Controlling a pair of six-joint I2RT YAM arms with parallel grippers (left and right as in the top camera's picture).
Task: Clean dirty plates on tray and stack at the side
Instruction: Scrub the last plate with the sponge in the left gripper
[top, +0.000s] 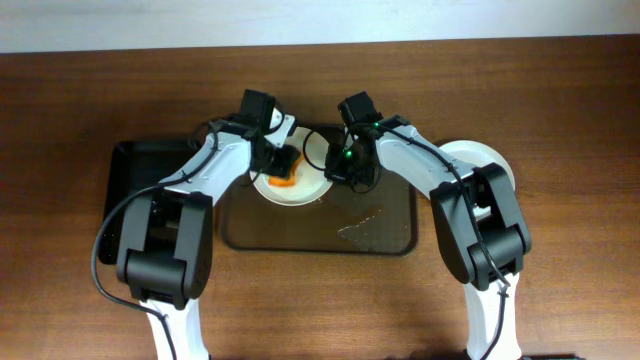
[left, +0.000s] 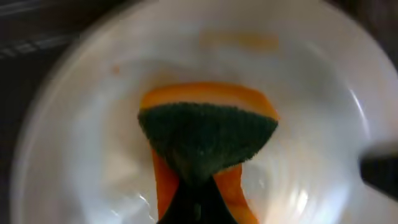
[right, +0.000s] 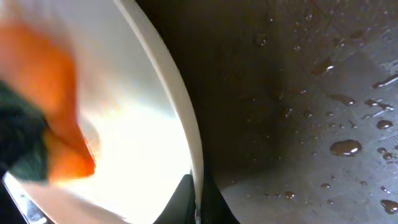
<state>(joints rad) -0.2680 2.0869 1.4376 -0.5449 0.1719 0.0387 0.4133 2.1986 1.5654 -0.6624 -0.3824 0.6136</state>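
Plate sits at the back-left corner of the tray, flat or slightly tipped, can't tell. Left pincer is clamped on a sponge, orange foam with green scouring face, pressed inside the plate's well. Right pincer is at the plate's right rim, looks closed over the edge, one dark finger showing under the rim in the right wrist view. Faint orange smear left near the plate's far rim, so the wipe isn't finished.

Tray floor right of the plate is wet, droplets scattered. White plate lies off the tray to its right on the surface, partly under the right arm; how many are stacked there isn't clear. Narrow black tray left of the brown tray.

Handling, judged: plate is stiff, light, probably breakable, and slick when wet. The rim is the only real hold; pinch it deep, across the lip, and lift level. The wet tray gives little friction, so the plate likely slides under sponge pressure unless braced.
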